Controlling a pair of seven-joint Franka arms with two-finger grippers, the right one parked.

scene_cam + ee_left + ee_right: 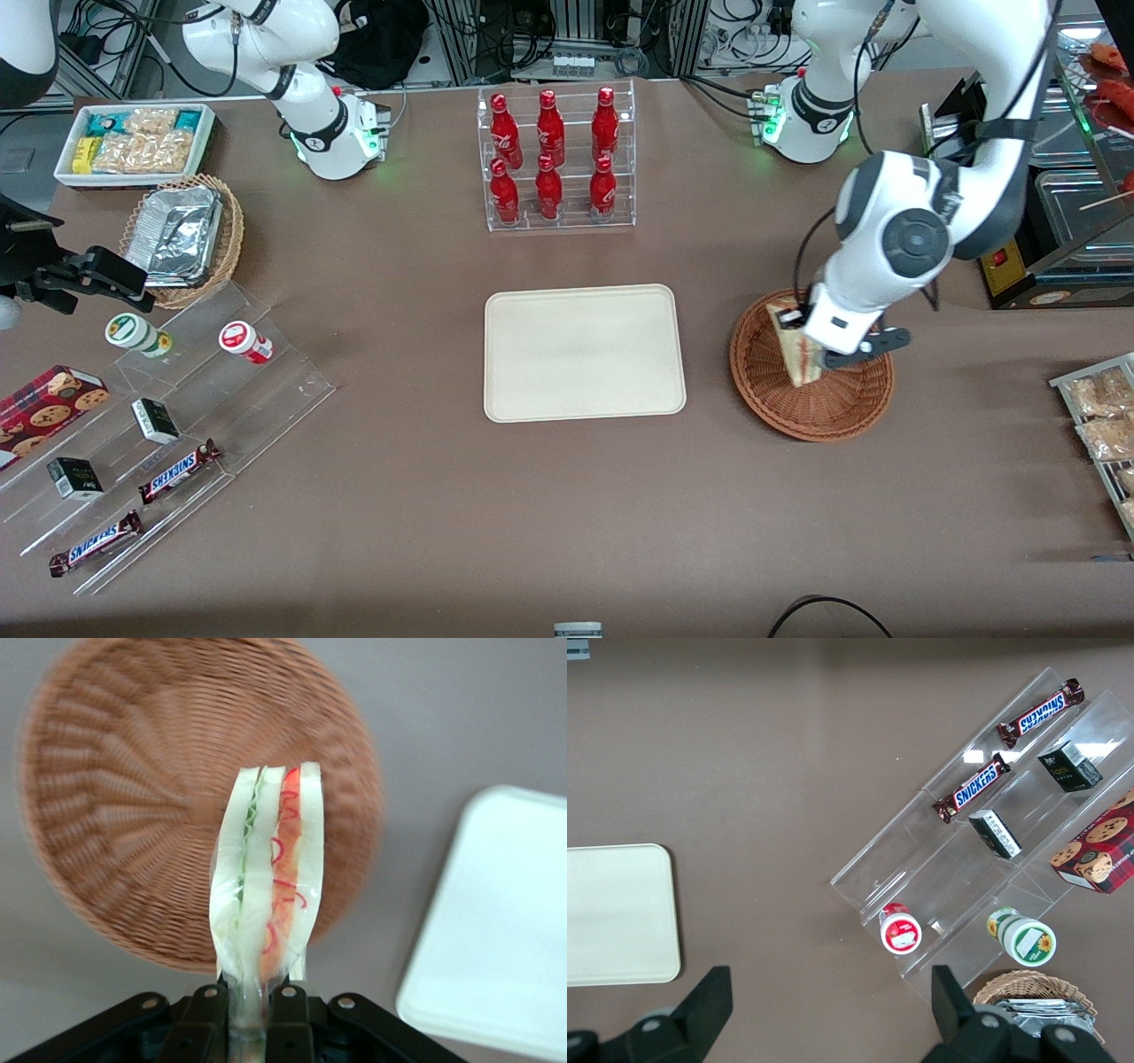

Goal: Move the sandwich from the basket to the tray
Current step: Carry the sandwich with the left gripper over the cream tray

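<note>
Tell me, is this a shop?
Probably a pretend snack shop: red bottles in a rack, chocolate bars on clear steps. The gripper, over the basket, holds a sandwich.

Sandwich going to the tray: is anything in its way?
Nothing visible is. The hand is shut on the sandwich above the reddish-brown basket. Between the basket and the cream tray beside it, only bare brown table shows, and the tray holds nothing.

1. The front view looks steeply down from high up, facing both arms across the whole tabletop (354, 496).
2. The left wrist view sits close above the gripper (250, 997), over the basket (115, 815).
3. The right wrist view looks straight down.
4. All three share the tray (585, 353).
</note>
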